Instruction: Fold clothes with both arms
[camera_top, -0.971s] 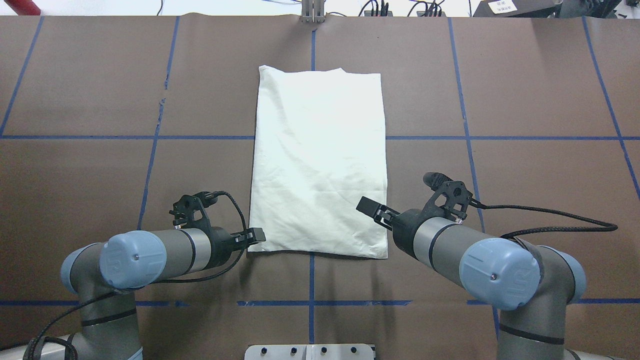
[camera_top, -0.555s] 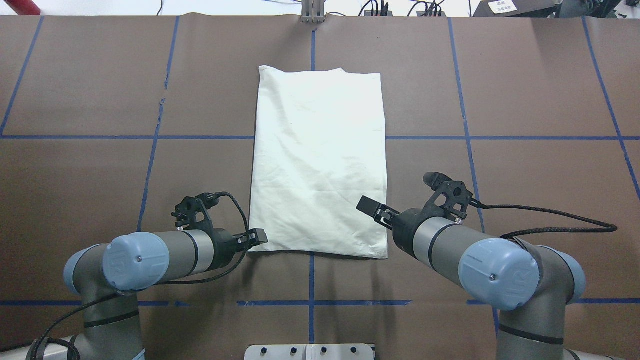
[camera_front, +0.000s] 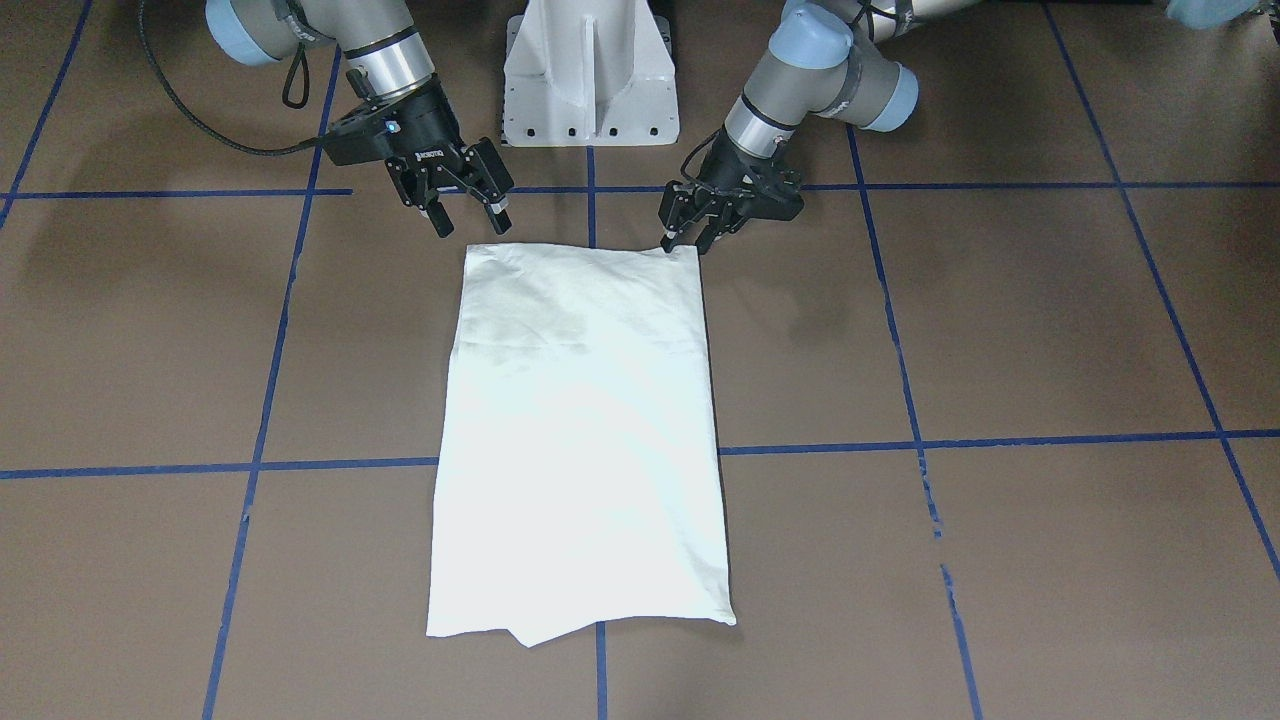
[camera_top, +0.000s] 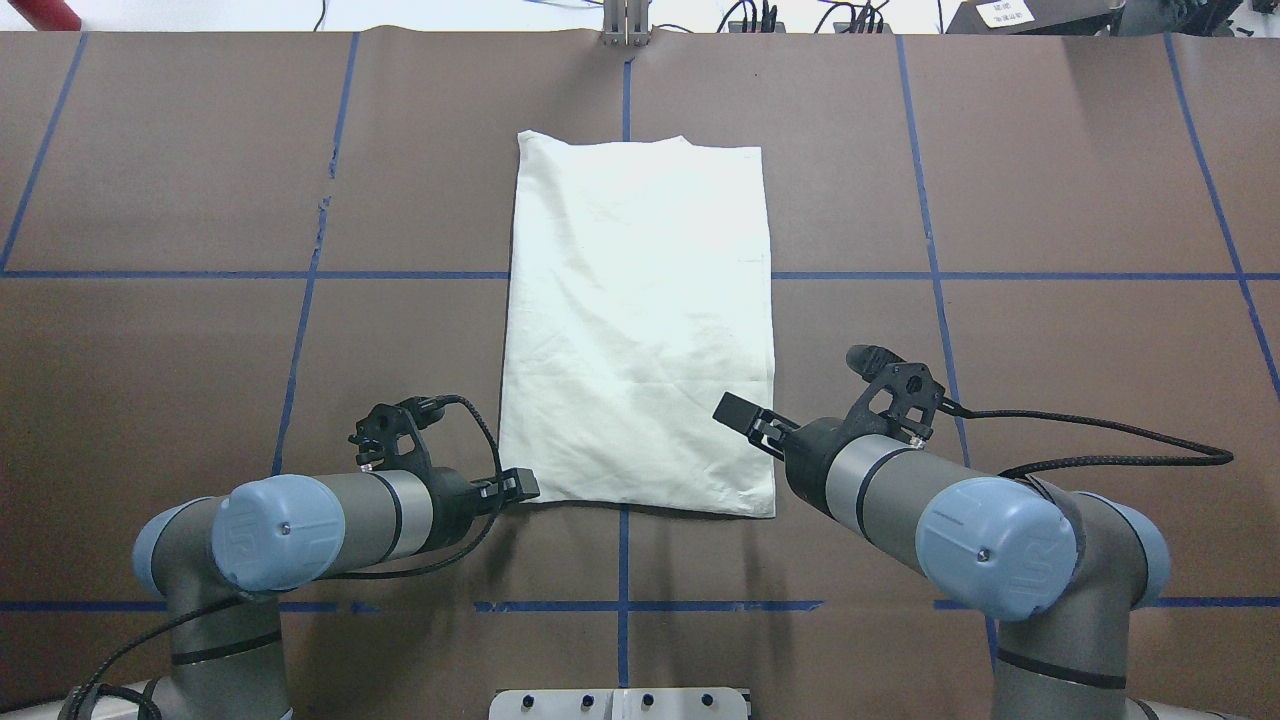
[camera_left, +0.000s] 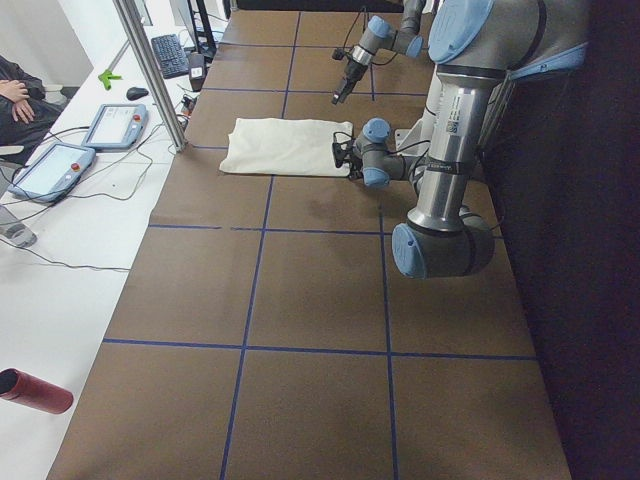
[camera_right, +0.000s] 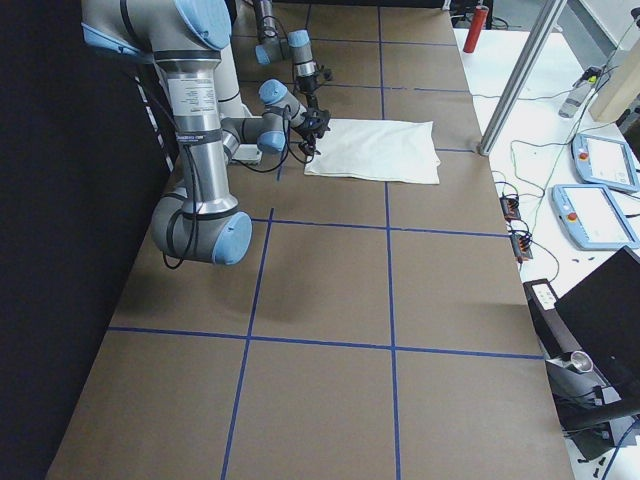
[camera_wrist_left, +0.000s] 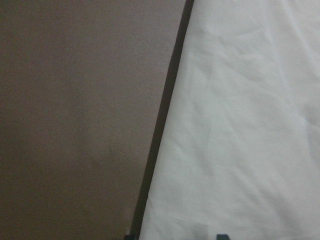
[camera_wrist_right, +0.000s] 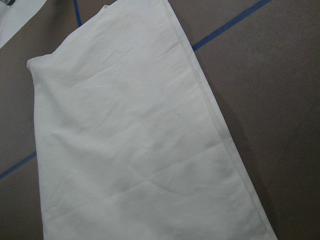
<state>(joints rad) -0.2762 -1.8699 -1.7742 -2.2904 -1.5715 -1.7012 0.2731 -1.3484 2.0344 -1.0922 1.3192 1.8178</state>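
Observation:
The clothes (camera_top: 640, 330) are one cream shirt folded into a long rectangle, plain side up, flat on the brown table (camera_top: 1050, 200); no print shows. My left gripper (camera_top: 520, 487) is low at the shirt's near left corner, open, its fingertips (camera_front: 668, 243) right at the hem. In the left wrist view the shirt (camera_wrist_left: 235, 125) edge runs between the two finger ends at the bottom. My right gripper (camera_front: 470, 220) hangs open above the near right corner, holding nothing. The right wrist view looks down on the shirt (camera_wrist_right: 130, 150).
Blue tape lines (camera_top: 625, 605) grid the brown table. The white pedestal base (camera_front: 590, 80) stands between the arms. A metal post (camera_left: 150, 70), control tablets (camera_left: 110, 125), a red cylinder (camera_left: 35, 390) and a person's arm (camera_left: 20, 95) are beyond the far edge.
My left gripper has slid toward the robot and slightly right, staying low at the shirt's near left corner. The right arm and the shirt have not moved.

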